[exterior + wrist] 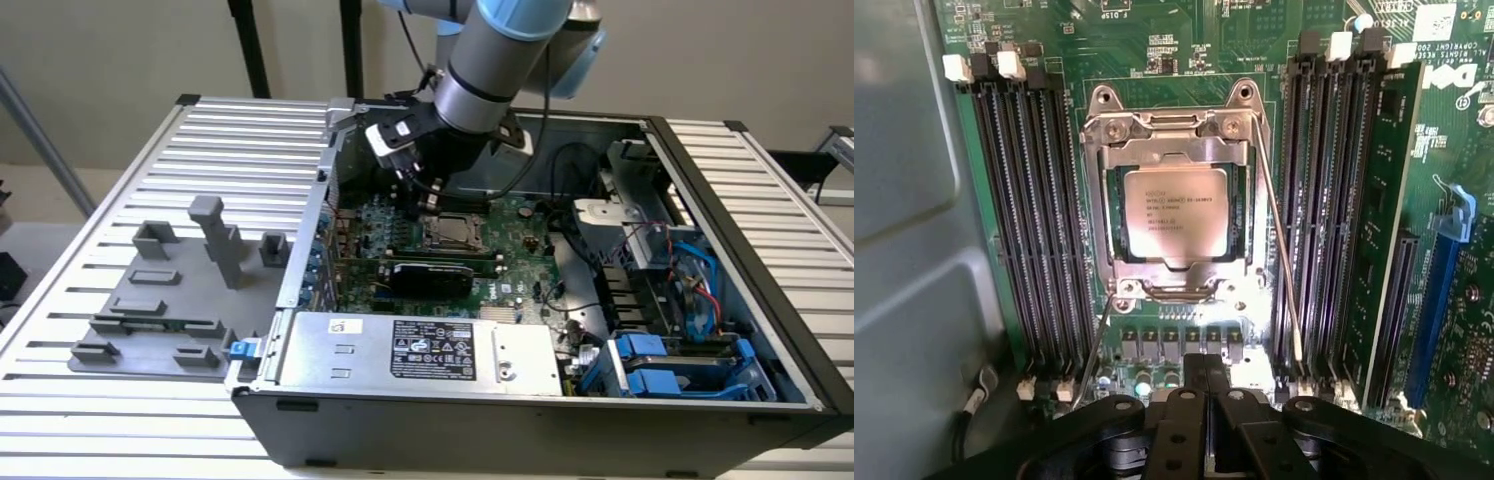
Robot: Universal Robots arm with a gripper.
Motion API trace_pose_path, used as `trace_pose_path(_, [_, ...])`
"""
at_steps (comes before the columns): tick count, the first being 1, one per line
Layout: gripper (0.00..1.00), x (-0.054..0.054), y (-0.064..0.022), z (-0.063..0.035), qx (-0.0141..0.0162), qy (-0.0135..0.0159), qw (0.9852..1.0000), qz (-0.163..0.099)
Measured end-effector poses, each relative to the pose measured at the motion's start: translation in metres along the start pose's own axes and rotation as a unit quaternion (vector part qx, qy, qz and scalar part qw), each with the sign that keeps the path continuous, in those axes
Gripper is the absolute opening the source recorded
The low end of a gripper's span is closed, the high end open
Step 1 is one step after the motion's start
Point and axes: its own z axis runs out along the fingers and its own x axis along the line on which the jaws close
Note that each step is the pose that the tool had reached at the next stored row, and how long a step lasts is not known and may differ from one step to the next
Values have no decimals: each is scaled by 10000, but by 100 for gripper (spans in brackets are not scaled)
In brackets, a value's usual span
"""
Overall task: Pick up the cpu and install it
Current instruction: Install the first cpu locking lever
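Right, fingers (1187, 420) are pressed together, holding nothing. They hover over the board (1174, 40) just beside the socket frame (1101, 200), with a row of small parts (1179, 340) between them and it. The cpu (1176, 212) already sits inside that frame, between the two banks of RAM slots (1029, 210). It looks flat to us.

Risks as we see them:
- The closed tips are close to that parts row. A drop or sideways drift could knock a component or scratch the board.
- Two thin wire levers (1277, 240) run alongside the frame, and the longer one slants toward the slots. We can't tell if either is latched. A loose lever could snag the fingers, and an unclamped frame would leave the cpu unlocked.
- If the chip is slightly off its keys, pressing on it would bend the pins under it. We can't confirm seating from here.
- In the exterior view the arm (494, 60) reaches deep into the case (534, 430), and cables (574, 160) beside the wrist could catch.

Writing: the cpu lid has several print lines. The top one seems to read Intel Xeon, the rest is too fine. The board edge shows "COPYRIGHT" and part of a Dell logo (1454, 80). The PSU (414, 350) has white and black labels, both unreadable. The grey fixture (160, 300) on the bench (240, 120) has no writing we can see.
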Motion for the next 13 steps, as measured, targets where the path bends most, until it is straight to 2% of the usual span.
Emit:
trace_pose_path(3, [11,-7,-28,-32,10,55,10000,10])
trace_pose_path(5, [11,-11,-47,-47,15,79,10000,19])
trace_pose_path(13, [11,-19,-142,-27,7,131,9998,143])
